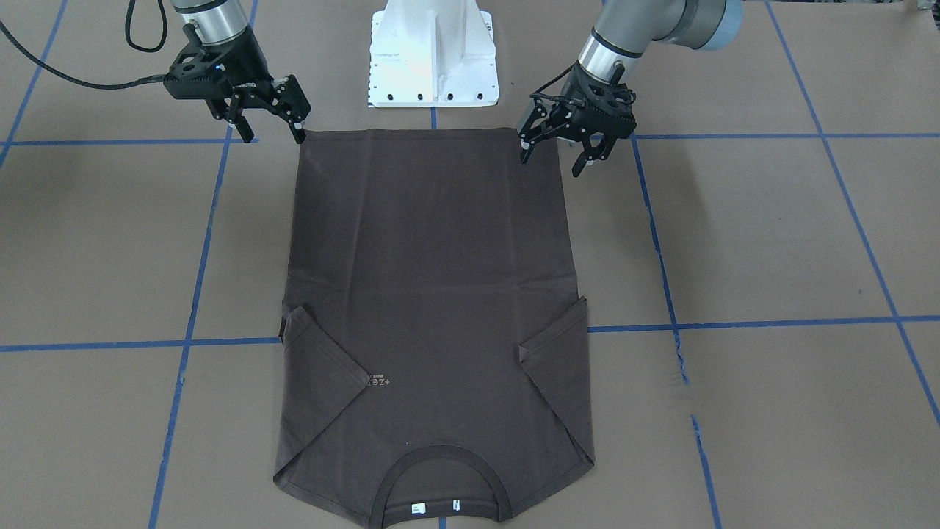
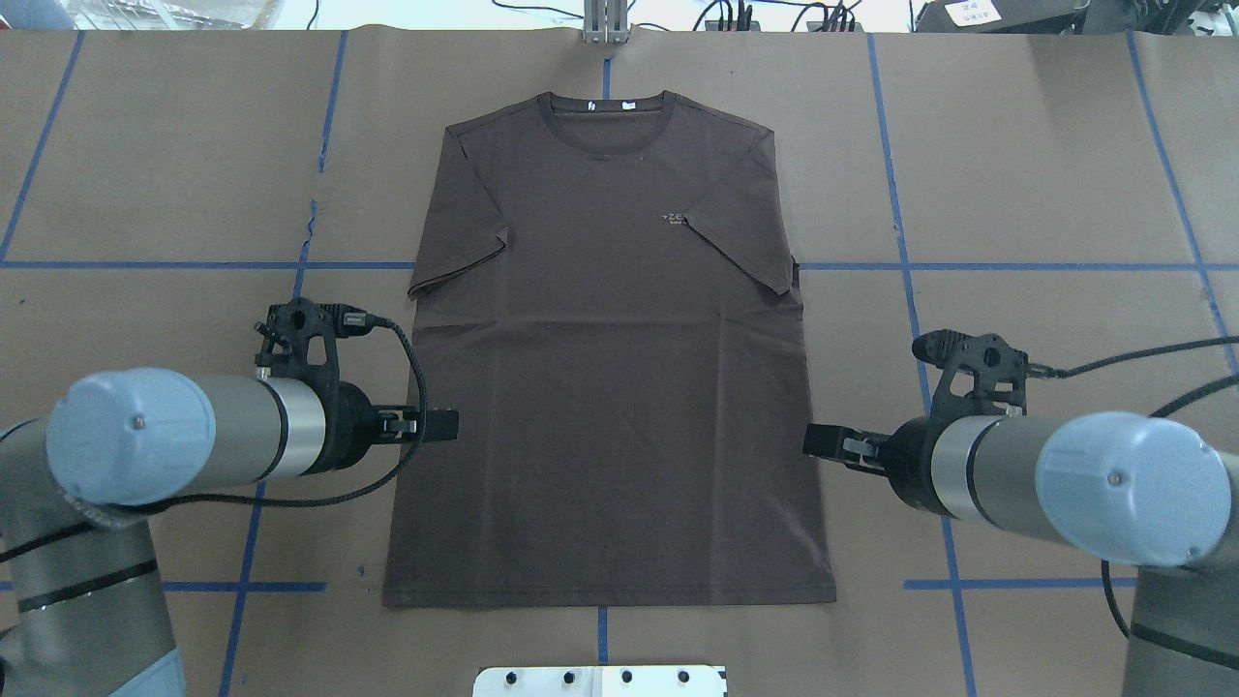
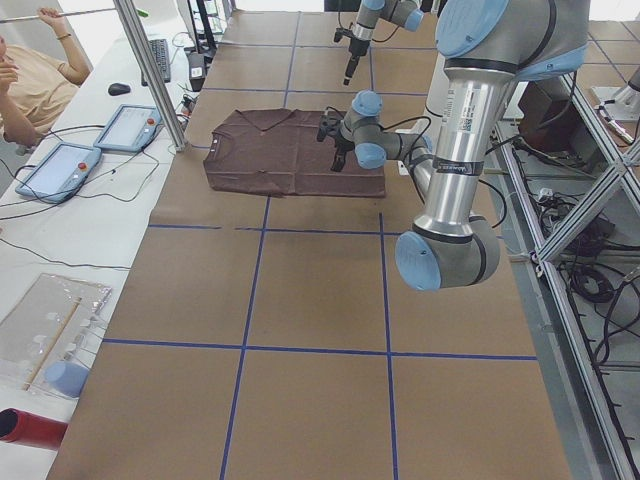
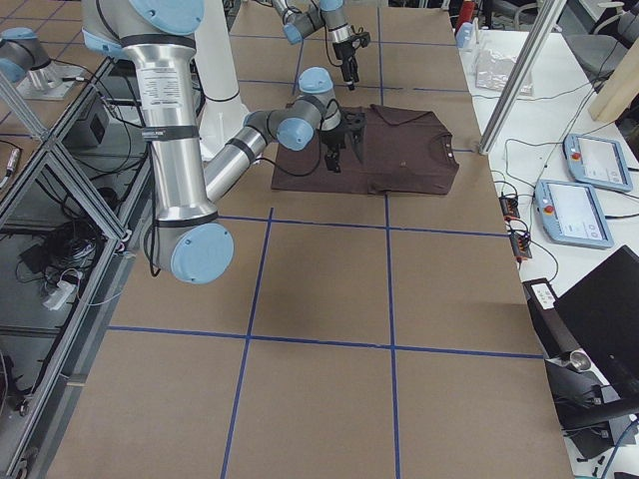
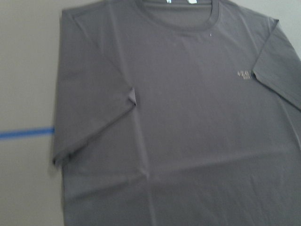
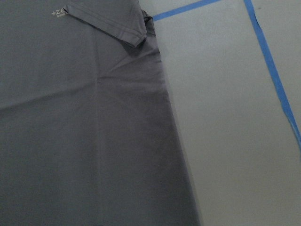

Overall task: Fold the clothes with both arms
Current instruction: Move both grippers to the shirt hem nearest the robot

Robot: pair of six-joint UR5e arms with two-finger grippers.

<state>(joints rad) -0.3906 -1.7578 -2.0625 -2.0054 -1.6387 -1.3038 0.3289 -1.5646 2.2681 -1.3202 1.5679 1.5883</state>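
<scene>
A dark brown T-shirt [image 2: 610,387] lies flat on the brown paper, collar [image 2: 605,106] away from the robot and hem near its base. Both sleeves are folded inward onto the body [image 1: 323,375] [image 1: 558,345]. The pale chest logo [image 5: 244,74] shows beside the folded sleeve. My left gripper [image 1: 552,160] [image 2: 440,424] hangs open above the shirt's left side edge, holding nothing. My right gripper [image 1: 272,134] [image 2: 823,440] hangs open over the opposite side edge, also holding nothing. Neither wrist view shows any fingers, only the shirt [image 6: 84,117] and paper.
The white pedestal base [image 1: 433,55] stands just behind the hem. Blue tape lines [image 2: 1016,266] divide the brown table cover. Beyond the table's far edge, tablets [image 3: 60,165] and cables lie on a white bench where a person [image 3: 30,85] sits.
</scene>
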